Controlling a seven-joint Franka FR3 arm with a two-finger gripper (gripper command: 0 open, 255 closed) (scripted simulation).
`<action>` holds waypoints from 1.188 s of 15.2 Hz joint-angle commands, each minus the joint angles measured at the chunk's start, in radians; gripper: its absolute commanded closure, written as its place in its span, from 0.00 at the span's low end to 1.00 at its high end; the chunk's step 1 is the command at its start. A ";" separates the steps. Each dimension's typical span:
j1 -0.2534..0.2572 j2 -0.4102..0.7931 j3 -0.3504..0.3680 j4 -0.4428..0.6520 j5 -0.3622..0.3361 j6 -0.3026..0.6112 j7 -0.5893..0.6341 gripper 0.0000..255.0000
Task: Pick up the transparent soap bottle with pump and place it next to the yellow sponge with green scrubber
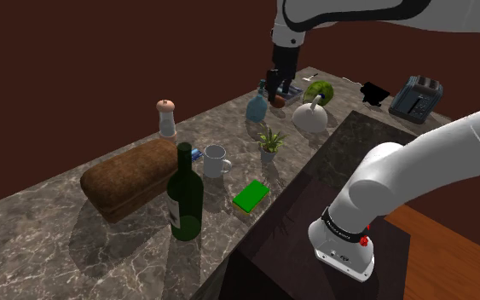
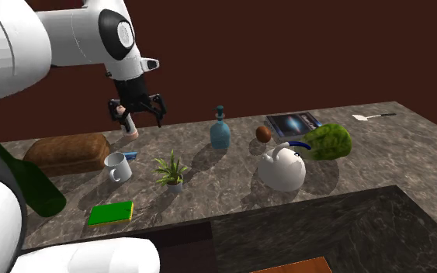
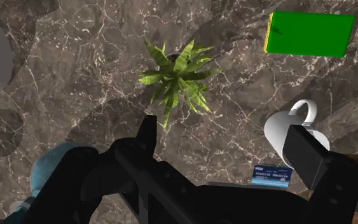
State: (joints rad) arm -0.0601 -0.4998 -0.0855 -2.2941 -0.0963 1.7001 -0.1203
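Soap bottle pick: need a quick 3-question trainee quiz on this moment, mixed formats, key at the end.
1. True or false: the gripper is shut on the soap bottle.
2. Fill in: the sponge lies with its ____ face up.
3. Which thing stands between the soap bottle and the sponge?

Key:
1. False. The gripper is open, holds nothing, and is apart from the bottle.
2. Green.
3. The potted plant.

place: kitchen | signs: marble counter [image 1: 50, 247], toaster [image 1: 416, 96], kettle [image 2: 281, 169] — bread loaf [image 1: 129, 177], wine bottle [image 1: 184, 194]
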 commanded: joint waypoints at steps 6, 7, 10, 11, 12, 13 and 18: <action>-0.037 0.216 -0.092 0.136 -0.023 0.100 -0.113 0.00; -0.041 0.249 -0.103 0.161 -0.021 0.111 -0.128 0.00; -0.056 0.352 -0.135 0.243 -0.010 0.138 -0.176 0.00; -0.061 0.387 -0.144 0.273 -0.005 0.145 -0.193 0.00; -0.066 0.422 -0.154 0.305 0.002 0.151 -0.209 0.00; -0.072 0.458 -0.162 0.337 0.010 0.156 -0.226 0.00; -0.111 0.644 -0.195 0.523 0.059 0.162 -0.307 0.00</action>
State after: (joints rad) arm -0.1623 0.1064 -0.2741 -1.8061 -0.0476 1.8573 -0.4103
